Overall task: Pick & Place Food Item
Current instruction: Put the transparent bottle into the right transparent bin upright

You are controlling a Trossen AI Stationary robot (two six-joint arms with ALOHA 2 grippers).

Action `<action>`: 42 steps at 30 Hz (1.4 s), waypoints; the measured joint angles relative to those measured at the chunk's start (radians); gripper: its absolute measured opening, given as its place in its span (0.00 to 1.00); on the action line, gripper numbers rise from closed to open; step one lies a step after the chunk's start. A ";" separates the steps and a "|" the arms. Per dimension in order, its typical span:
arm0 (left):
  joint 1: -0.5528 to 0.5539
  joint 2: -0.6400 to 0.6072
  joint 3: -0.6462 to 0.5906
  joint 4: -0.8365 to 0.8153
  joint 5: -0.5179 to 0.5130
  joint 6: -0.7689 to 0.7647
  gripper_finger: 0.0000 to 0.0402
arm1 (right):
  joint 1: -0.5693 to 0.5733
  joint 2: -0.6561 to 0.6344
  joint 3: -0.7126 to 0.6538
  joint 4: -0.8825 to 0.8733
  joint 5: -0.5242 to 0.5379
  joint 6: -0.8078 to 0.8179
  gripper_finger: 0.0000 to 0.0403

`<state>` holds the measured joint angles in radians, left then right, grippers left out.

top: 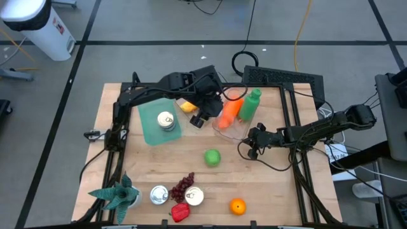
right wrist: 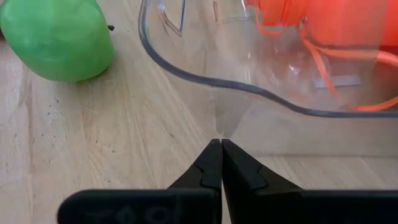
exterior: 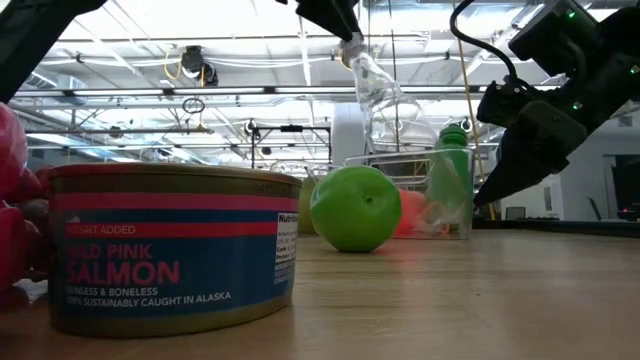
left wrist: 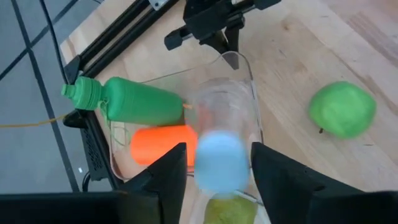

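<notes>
The left gripper (left wrist: 216, 165) hangs above the clear bin (top: 236, 131), its fingers letting go of a clear plastic bottle (left wrist: 222, 134) (blue cap toward the camera) over the bin's opening. Inside the bin lie an orange bottle (left wrist: 163, 143) and a green bottle (left wrist: 138, 102). The right gripper (right wrist: 221, 149) is clenched shut, empty, its tips just beside the bin's near wall, with the green apple (top: 212, 158) near on the table (top: 267, 191).
</notes>
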<state>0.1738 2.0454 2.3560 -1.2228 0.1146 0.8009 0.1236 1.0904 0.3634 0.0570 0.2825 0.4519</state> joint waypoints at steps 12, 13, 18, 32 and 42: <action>0.001 0.009 0.000 0.008 -0.010 -0.002 0.55 | 0.000 0.000 0.000 0.000 0.000 0.000 0.00; 0.002 0.009 0.000 0.008 -0.010 -0.005 0.55 | 0.000 0.000 0.000 0.000 0.000 0.000 0.00; 0.005 -0.004 -0.001 -0.033 0.025 -0.031 0.53 | 0.000 0.000 0.000 0.001 0.000 0.000 0.00; 0.149 -0.451 -0.260 -0.057 0.378 -0.287 0.35 | 0.020 -0.082 0.080 -0.018 -0.083 -0.091 0.00; 0.150 -0.863 -1.152 0.690 0.278 -0.574 0.05 | -0.028 -0.082 0.413 -0.303 0.004 -0.293 0.01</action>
<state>0.3238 1.1828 1.2037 -0.5326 0.3921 0.2274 0.0958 1.0084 0.7764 -0.2457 0.2862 0.1592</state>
